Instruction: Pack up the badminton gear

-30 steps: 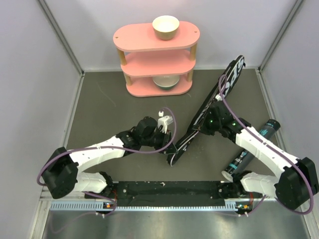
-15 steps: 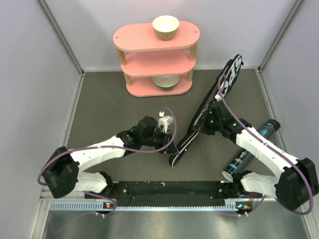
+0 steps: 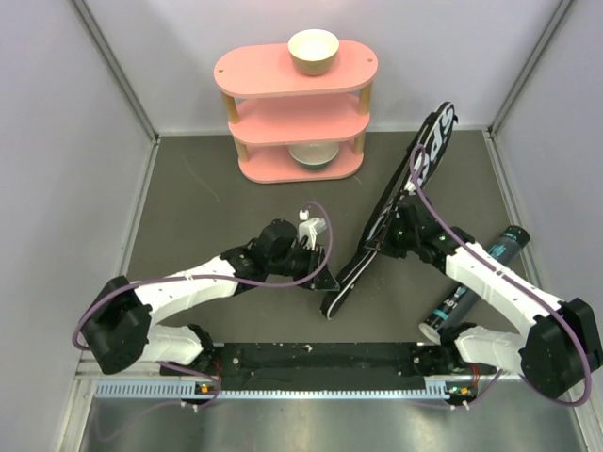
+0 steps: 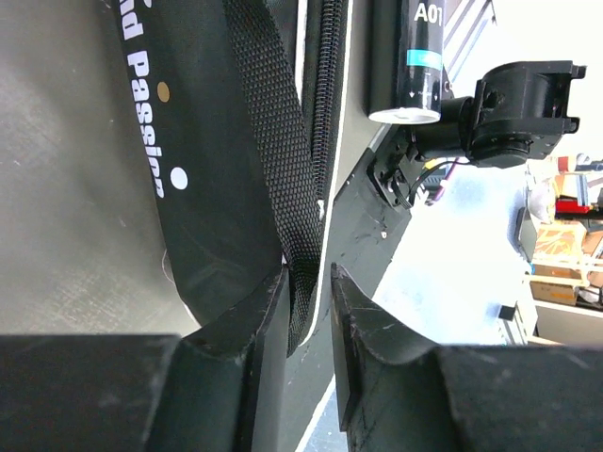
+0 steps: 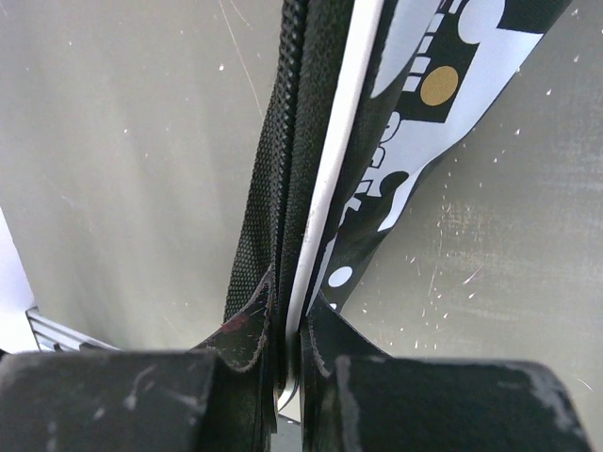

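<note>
The long black bag (image 3: 415, 174) with white lettering lies slanted across the grey table, from near the arms toward the back right. My right gripper (image 3: 384, 235) is at its middle and shut on the bag's zipped edge (image 5: 301, 160) with its white piping. My left gripper (image 3: 325, 281) is at the bag's near end. In the left wrist view its jaws (image 4: 306, 278) stand a little apart. The bag's black webbing strap (image 4: 283, 169) hangs between them against the left finger, with a gap on the other side. A black tube (image 3: 476, 282) lies to the right of the bag.
A pink three-tier shelf (image 3: 297, 71) stands at the back, with one cream bowl (image 3: 313, 49) on top and another (image 3: 311, 155) on its lowest tier. Grey walls close in the table on the left, back and right.
My left gripper has stayed at the bag's near end and its jaws have parted slightly. The bag has shifted a little, its far end moving left.
</note>
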{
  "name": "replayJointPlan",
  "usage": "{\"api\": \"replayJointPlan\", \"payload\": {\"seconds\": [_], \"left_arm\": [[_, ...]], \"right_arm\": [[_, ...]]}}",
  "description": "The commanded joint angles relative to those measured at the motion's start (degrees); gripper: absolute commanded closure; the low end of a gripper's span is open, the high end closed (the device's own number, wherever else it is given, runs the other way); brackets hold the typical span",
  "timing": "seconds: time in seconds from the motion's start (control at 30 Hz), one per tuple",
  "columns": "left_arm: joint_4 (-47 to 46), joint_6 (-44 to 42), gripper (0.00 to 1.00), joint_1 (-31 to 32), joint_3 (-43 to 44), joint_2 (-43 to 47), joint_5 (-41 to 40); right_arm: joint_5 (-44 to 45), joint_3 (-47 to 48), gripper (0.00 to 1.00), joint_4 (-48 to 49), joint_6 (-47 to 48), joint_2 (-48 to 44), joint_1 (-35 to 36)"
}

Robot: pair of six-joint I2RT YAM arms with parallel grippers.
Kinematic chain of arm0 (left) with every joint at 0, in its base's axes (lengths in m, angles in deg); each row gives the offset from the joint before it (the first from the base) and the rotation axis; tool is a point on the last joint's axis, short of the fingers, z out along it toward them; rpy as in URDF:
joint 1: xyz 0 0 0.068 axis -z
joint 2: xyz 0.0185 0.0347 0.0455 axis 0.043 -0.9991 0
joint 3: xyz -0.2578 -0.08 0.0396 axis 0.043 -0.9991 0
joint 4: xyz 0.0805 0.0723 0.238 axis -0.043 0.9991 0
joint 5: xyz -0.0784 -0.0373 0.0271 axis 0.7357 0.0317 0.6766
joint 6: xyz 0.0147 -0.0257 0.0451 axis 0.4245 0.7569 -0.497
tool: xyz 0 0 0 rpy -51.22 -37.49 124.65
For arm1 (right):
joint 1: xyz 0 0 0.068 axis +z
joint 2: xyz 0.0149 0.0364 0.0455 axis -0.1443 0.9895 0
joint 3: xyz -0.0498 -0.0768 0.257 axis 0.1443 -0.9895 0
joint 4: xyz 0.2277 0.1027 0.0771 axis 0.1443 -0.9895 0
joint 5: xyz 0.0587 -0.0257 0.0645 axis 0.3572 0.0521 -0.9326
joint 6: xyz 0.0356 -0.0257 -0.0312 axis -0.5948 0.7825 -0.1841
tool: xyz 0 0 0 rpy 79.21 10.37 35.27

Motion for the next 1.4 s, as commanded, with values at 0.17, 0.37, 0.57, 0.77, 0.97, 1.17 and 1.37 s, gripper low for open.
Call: {"api": "replayJointPlan", "payload": {"seconds": [0.17, 0.37, 0.57, 0.77, 0.97, 1.17, 1.37], "left_arm": [[-5.0, 1.6, 0.78, -0.8, -0.6, -0.2, 2.9], [-2.8, 0.7, 1.0, -0.7, 0.6, -2.0, 1.1], [7.7, 1.7, 1.0, -0.7, -1.9, 7.2, -18.6], [11.3, 7.0, 1.0, -0.7, -2.7, 5.2, -22.6], [9.2, 4.6, 1.0, -0.7, 1.2, -6.8, -16.7], [6.4, 0.5, 0.73, -0.8, 0.8, -5.4, -12.6], [12.0, -4.8, 0.45, -0.9, 1.5, 4.0, -14.6]], "right_arm": [[-0.7, 0.9, 1.0, 4.9, 0.9, -2.5, -0.7], [-0.7, 1.2, 1.0, 4.9, 0.7, -3.1, -0.6], [2.2, -1.0, 1.0, 5.5, 0.7, -4.6, -1.0], [-2.9, -8.5, 1.0, 18.9, -3.2, -8.4, -2.6], [-6.0, -8.1, 1.0, 20.2, -2.1, -7.7, -3.1], [-4.1, -5.0, 1.0, 14.4, 2.3, -8.0, -3.0], [-4.2, -2.2, 1.0, 11.1, 7.1, -6.3, -3.1]]}}
